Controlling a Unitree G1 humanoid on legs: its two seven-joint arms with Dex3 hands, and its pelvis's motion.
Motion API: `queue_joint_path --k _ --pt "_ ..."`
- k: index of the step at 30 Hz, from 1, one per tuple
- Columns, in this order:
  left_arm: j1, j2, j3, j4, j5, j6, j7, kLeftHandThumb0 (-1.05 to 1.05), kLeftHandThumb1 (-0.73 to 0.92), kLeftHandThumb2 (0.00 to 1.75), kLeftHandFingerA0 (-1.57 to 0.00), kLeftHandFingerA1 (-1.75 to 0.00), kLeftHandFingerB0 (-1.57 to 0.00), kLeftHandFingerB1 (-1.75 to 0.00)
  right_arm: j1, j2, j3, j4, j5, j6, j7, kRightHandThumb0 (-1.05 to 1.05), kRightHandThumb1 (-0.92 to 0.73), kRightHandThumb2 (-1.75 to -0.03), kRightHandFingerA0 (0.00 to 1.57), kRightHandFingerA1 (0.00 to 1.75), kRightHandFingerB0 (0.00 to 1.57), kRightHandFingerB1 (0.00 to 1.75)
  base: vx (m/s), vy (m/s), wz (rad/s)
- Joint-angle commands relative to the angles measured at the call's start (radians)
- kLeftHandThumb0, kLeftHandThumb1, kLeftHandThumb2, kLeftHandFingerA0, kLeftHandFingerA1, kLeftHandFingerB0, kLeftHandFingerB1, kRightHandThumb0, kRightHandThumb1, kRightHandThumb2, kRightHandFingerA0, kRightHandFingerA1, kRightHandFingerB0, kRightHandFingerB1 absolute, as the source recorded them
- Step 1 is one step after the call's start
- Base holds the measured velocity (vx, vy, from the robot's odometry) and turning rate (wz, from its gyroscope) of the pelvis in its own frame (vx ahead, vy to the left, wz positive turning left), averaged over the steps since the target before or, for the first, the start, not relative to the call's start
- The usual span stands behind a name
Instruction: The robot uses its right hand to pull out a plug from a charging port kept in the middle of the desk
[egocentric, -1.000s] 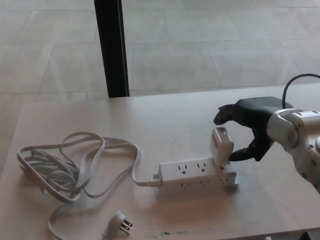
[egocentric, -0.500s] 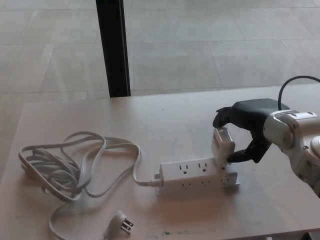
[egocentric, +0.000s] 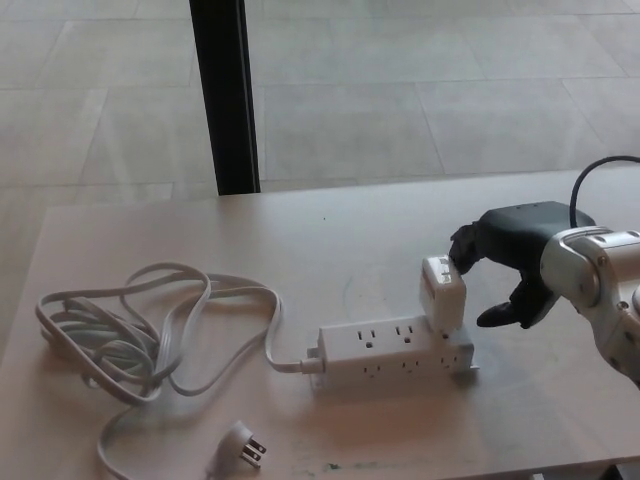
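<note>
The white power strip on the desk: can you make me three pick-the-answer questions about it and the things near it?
1. Where is the white boxy plug?
A. right end of the white power strip
B. on the floor
C. left end

2. What colour is the coiled cord?
A. red
B. black
C. white

3. The black right hand is:
A. lifting the plug high
C. open beside the plug
B. far off

Answers: 1 A, it stands on that end. 2 C, pale loops. 3 C, fingers spread, plug still seated.

White plug, black hand
</note>
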Motion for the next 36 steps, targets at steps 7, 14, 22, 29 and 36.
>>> queue_joint_path --k 7,14,22,29,36 --pt "0.009 -0.002 0.010 0.016 -0.016 -0.070 -0.002 -0.71 0.64 0.61 -0.81 -0.47 -0.69 -0.41 -0.010 0.054 0.007 0.004 -0.021 0.004 -0.031 -0.55 -0.53 -0.56 0.82 1.39 0.33 0.34 0.00 0.000 0.00" --pt "0.018 -0.003 0.009 0.034 -0.015 -0.083 0.000 -0.72 0.64 0.61 -0.83 -0.48 -0.69 -0.42 -0.002 0.047 0.023 0.001 -0.061 0.062 -0.035 -0.78 -0.42 -0.77 0.96 1.45 0.09 0.42 0.00 0.000 0.00" --pt "0.016 -0.006 0.012 0.037 -0.018 -0.083 0.008 -0.72 0.64 0.61 -0.81 -0.46 -0.66 -0.41 -0.005 0.029 0.034 -0.015 -0.088 0.101 0.001 -0.97 -0.49 -0.86 0.90 1.39 0.06 0.07 0.00 0.000 0.00" --pt "0.018 -0.008 0.012 0.032 -0.019 -0.088 0.000 -0.73 0.65 0.61 -0.82 -0.47 -0.71 -0.42 -0.020 0.057 0.039 -0.017 -0.091 0.135 0.027 -0.83 -0.41 -0.83 0.83 1.22 0.04 0.18 0.00 0.000 0.00" --pt "0.019 -0.008 0.016 0.031 -0.025 -0.087 -0.005 -0.73 0.64 0.61 -0.81 -0.48 -0.70 -0.42 -0.047 0.079 0.030 0.009 -0.072 0.110 0.035 -0.91 -0.47 -0.81 0.86 1.36 0.09 0.37 0.00 0.000 0.00"
